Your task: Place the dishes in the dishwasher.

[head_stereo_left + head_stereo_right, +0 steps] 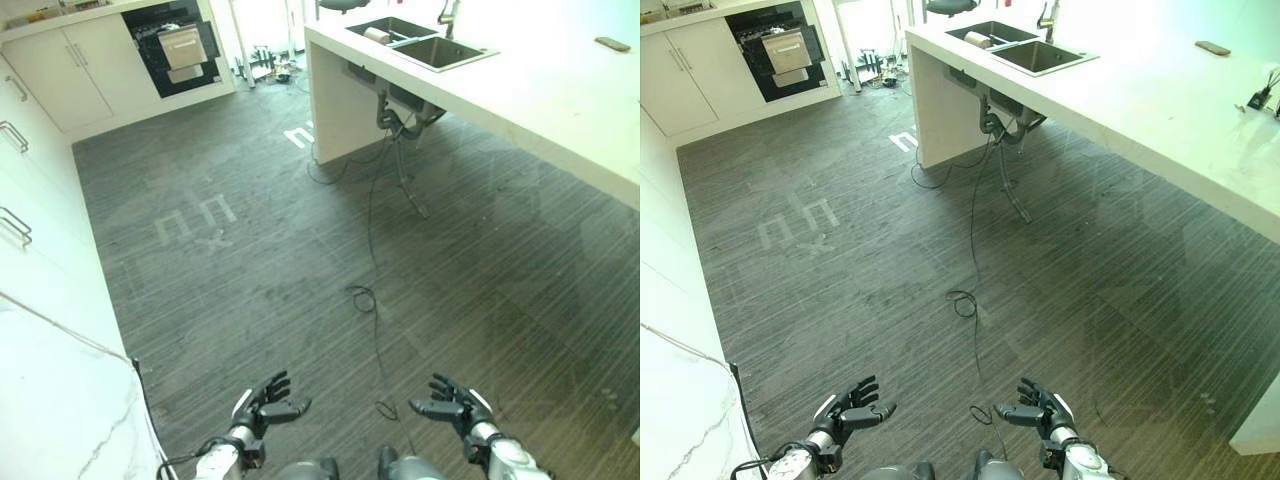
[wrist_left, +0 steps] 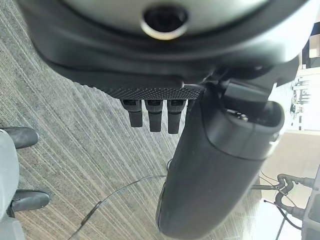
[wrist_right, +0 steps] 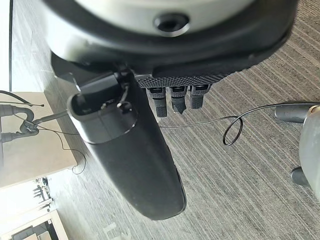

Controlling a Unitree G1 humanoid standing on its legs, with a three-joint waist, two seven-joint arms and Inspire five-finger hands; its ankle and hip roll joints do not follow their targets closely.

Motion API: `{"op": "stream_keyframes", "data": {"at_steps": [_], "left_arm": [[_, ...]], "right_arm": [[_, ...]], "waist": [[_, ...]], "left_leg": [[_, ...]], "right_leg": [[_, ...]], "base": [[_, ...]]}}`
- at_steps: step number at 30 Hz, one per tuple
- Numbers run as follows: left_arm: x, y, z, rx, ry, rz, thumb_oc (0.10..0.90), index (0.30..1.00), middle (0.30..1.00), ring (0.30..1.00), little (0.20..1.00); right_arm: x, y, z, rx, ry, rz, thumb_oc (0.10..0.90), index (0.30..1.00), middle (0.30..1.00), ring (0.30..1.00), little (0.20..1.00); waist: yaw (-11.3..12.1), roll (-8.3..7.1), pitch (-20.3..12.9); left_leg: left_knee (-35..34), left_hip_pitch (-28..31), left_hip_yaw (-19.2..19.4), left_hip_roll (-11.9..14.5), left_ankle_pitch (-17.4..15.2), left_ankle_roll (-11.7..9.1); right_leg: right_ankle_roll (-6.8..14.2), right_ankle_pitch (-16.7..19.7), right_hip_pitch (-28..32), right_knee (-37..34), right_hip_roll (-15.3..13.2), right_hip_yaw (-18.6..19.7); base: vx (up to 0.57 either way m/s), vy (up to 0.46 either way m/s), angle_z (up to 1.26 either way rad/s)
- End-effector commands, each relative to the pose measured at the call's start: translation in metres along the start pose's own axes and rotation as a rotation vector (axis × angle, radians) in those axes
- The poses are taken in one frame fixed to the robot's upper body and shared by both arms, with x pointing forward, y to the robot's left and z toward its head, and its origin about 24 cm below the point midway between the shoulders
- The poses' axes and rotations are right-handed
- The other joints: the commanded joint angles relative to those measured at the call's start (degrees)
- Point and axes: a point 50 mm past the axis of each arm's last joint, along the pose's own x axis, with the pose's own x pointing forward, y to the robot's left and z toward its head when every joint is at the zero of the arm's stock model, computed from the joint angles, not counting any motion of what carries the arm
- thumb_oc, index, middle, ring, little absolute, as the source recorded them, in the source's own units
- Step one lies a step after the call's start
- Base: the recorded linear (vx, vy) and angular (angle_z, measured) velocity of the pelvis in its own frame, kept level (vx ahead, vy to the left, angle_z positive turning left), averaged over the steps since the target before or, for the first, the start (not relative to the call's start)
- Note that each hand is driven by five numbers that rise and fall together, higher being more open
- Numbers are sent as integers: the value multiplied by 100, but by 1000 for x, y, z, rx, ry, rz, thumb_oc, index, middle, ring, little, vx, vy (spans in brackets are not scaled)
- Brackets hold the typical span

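1. The dishwasher [image 1: 172, 45] sits in the upper left of the left eye view, set into the far run of cabinets [image 1: 70, 70]. It shows as a dark open cavity with a pale rack or panel inside; finer detail is too small to tell.
2. The dishes are hard to make out. A pale object [image 1: 377, 35] lies in the sink [image 1: 420, 42], in the top centre-right of the frame on the white counter [image 1: 560, 110]; whether it is a dish cannot be told.
3. Sink and dishwasher stand well apart across the dark striped floor [image 1: 300, 260], sink to the right, dishwasher to the left.
4. Both lie far ahead of the hands, which hang at the bottom edge of the frame. The right hand [image 1: 452, 402] is on the sink's side, so it is judged the nearer one for a pick; the left hand [image 1: 268, 400] is on the dishwasher's side.
5. Both hands are empty, fingers loosely spread with a relaxed bend, palms turned toward each other; the wrist views show straightish fingers over bare floor.
6. Judged from this, the task has not begun: walking toward the counter comes before any reach.
7. A small dark flat thing [image 1: 612, 44] lies on the counter at upper right.
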Motion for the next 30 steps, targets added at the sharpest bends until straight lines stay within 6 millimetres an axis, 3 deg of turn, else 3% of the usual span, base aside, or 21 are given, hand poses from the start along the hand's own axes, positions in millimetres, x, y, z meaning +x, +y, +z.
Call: {"op": "stream_keyframes", "data": {"at_steps": [1, 3, 5, 6, 7, 10, 12, 15, 16, 17, 18, 19, 20, 21, 23, 24, 25, 27, 28, 29, 30], "left_arm": [[7, -3, 45, 101, -204, 5, 800, 900, 900, 900, 900], [10, -7, 48, 126, -205, 11, 800, 900, 900, 900, 900], [12, -10, 54, 142, -220, 6, 800, 900, 900, 900, 900], [12, -10, 56, 147, -229, 2, 800, 900, 900, 900, 900], [12, -8, 57, 141, -234, 1, 800, 900, 900, 900, 900], [11, -4, 57, 154, -241, 1, 800, 900, 900, 900, 900], [11, -4, 59, 169, -244, -8, 800, 900, 900, 900, 900], [12, -5, 67, 218, -257, -21, 800, 900, 900, 900, 900], [11, -2, 71, 251, -261, -25, 800, 900, 900, 900, 900], [10, 0, 77, 286, -268, -32, 800, 900, 900, 900, 900], [10, 0, 78, 281, -271, -26, 800, 900, 900, 900, 900], [8, 1, 80, 292, -280, -32, 800, 900, 900, 900, 900], [8, 3, 80, 309, -278, -35, 800, 900, 900, 900, 900], [8, 4, 80, 315, -271, -31, 800, 900, 900, 900, 900], [10, 5, 79, 308, -252, -21, 800, 900, 900, 900, 900], [11, 3, 76, 314, -245, -20, 800, 900, 900, 900, 900], [11, 2, 73, 327, -239, -20, 800, 900, 900, 900, 900], [7, 6, 58, 339, -195, 4, 800, 900, 900, 900, 900], [6, 7, 54, 332, -186, 11, 800, 900, 900, 900, 900], [4, 8, 51, 323, -186, 19, 800, 900, 900, 900, 900], [1, 10, 47, 302, -178, 24, 800, 900, 900, 900, 900]], "right_arm": [[2, 2, 41, -12, -196, 35, 800, 900, 900, 900, 900], [2, 4, 44, -22, -211, 49, 800, 900, 900, 900, 900], [0, 1, 51, -38, -234, 48, 800, 900, 900, 900, 900], [-1, -2, 54, -43, -246, 40, 800, 900, 900, 900, 900], [-1, -6, 56, -44, -256, 30, 800, 900, 900, 900, 900], [-2, -10, 58, -47, -275, 9, 800, 900, 900, 900, 900], [-3, -12, 61, -35, -284, -20, 800, 900, 900, 900, 900], [-4, -16, 63, -33, -317, -60, 800, 900, 900, 900, 900], [-6, -17, 66, -10, -338, -69, 800, 900, 900, 900, 900], [-9, -16, 69, 6, -365, -83, 800, 900, 900, 900, 900], [-9, -16, 70, 17, -376, -91, 800, 900, 900, 900, 900], [-10, -20, 72, 24, -386, -108, 800, 900, 900, 900, 900], [-11, -24, 71, 30, -387, -114, 800, 900, 900, 900, 900], [-12, -28, 71, 31, -387, -113, 800, 900, 900, 900, 900], [-13, -35, 72, 37, -387, -109, 800, 900, 900, 900, 900], [-13, -37, 71, 40, -384, -109, 800, 900, 900, 900, 900], [-14, -39, 70, 45, -382, -110, 800, 900, 900, 900, 900], [-13, -38, 70, 54, -370, -106, 800, 900, 900, 900, 900], [-12, -36, 73, 34, -373, -93, 800, 900, 900, 900, 900], [-12, -35, 77, -11, -378, -75, 800, 900, 900, 900, 900], [-14, -37, 78, -51, -376, -64, 800, 900, 900, 900, 900]], "waist": [[20, 103, -143], [-12, 52, -79], [47, -150, 107], [85, -175, 289], [112, -139, 414], [129, -71, 467], [119, -24, 390], [126, 37, 227], [91, 69, 187], [25, 105, 226], [4, 151, 288], [-139, 162, 354], [-226, 175, 381], [-277, 206, 396], [-349, 230, 419], [-365, 204, 415], [-358, 238, 394], [-371, 272, 231], [-353, 301, 159], [-321, 294, 125], [-296, 261, 141]], "left_leg": [[138, 267, 447, 383, -924, -390], [138, 428, 560, 319, -832, -342], [142, 552, 642, 110, -490, -321], [938, 98, 509, 144, -324, -412], [1117, -185, 453, 167, -104, -515], [138, -217, 665, 272, 226, -599], [138, -490, 825, 401, 5, -524], [138, -361, 552, 243, -363, -209], [138, -214, 458, 65, -528, 44], [138, -56, 480, -101, -703, 298], [138, 99, 476, -153, -791, 364], [138, 219, 346, -162, -857, 323], [138, 296, 288, -141, -911, 267], [138, 371, 273, -78, -962, 217], [138, 581, 239, -74, -1149, 170], [138, 759, 187, -136, -1316, 176], [138, 876, 190, -117, -1399, 168], [138, 1397, 244, -41, -1502, -15], [138, 1661, 361, 37, -993, -252], [504, 1683, 449, 162, -211, -572], [1755, 1173, 519, 401, 425, -846]], "right_leg": [[208, -1313, 429, 228, 170, -64], [129, -1284, 450, 228, 197, -17], [19, -1170, 533, 228, 51, 88], [-75, -1118, 592, 228, 97, 146], [-126, -1110, 645, 228, 160, 187], [-70, -1228, 780, 228, 128, 113], [7, -1340, 888, 228, 66, 29], [126, -1310, 1228, 228, -20, -57], [386, -728, 995, 1394, -246, -125], [528, -267, 290, 3122, -633, -136], [487, -191, -96, 3625, -700, -214], [532, -387, -422, 3087, -160, -206], [527, -370, -552, 2436, -3, -227], [525, -264, -595, 1768, 34, -269], [754, 320, -988, 353, -76, -267], [856, 498, -1304, 228, -221, -151], [831, 495, -1322, 228, -259, -155], [572, 196, -950, 257, -109, -230], [419, 6, -821, 309, -46, -288], [241, -217, -572, 229, 95, -270], [2, -516, -287, 228, 196, -237]], "base": [[150, -72, 4], [91, -82, 5], [77, -95, 7], [88, -49, 17], [130, 25, 50], [295, 212, 42], [366, 360, 6], [476, 368, 6], [606, 551, 18], [573, 568, 36], [551, 306, 40], [546, 21, 12], [540, -164, 22], [526, -196, 47], [553, -249, 132], [622, -308, 145], [786, -470, 20], [897, -589, -171], [838, -552, -50], [715, -549, 27], [659, -675, -52]]}}
